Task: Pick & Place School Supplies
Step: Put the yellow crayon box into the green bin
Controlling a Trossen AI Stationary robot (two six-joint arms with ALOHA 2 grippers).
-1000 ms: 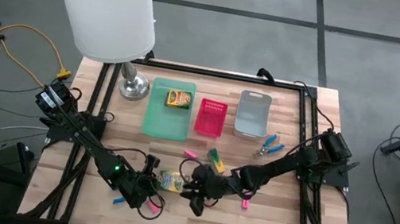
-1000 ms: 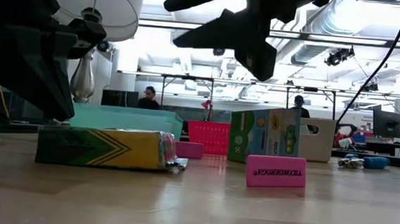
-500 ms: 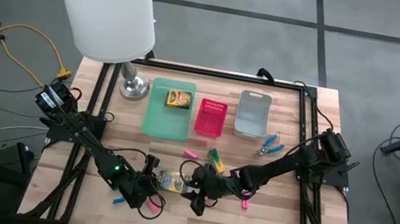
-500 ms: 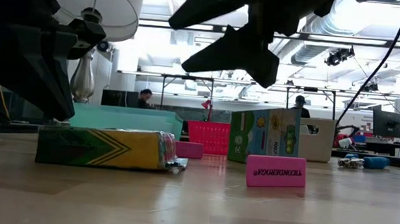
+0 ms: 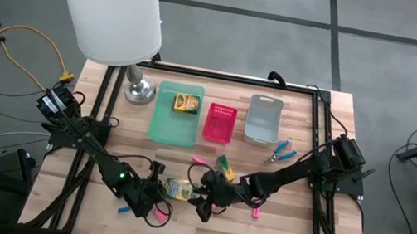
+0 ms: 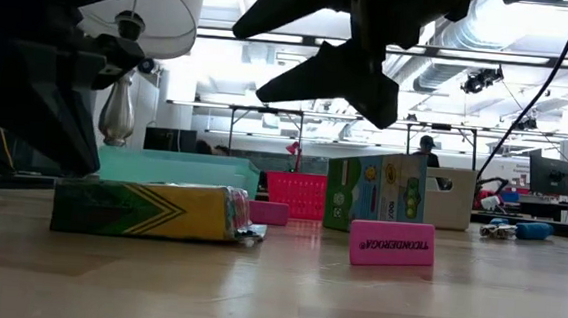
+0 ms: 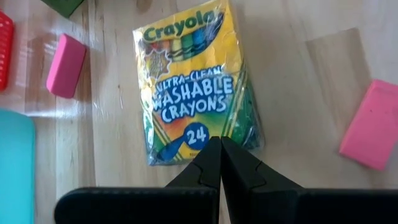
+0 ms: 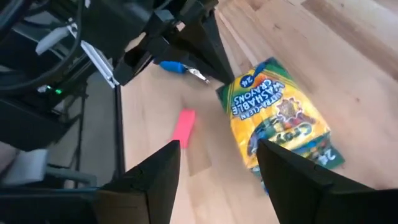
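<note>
Here the crayon box (image 5: 179,188) lies flat on the counter (image 5: 291,231) between a clenched left pincer (image 7: 220,163) and a spread, empty right pincer (image 8: 219,163); pink erasers (image 6: 391,244) lie nearby, one half-hidden.

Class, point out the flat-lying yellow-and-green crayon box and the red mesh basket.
Flat-lying yellow-and-green crayon box (image 7: 193,93): left wrist view, printed front face.
Red mesh basket (image 5: 220,123): high view, its inner floor.

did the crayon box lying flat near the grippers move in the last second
No. In the low view the crayon box lies at the same spot in front of the teal tray, and beside the pink eraser, as before.
</note>
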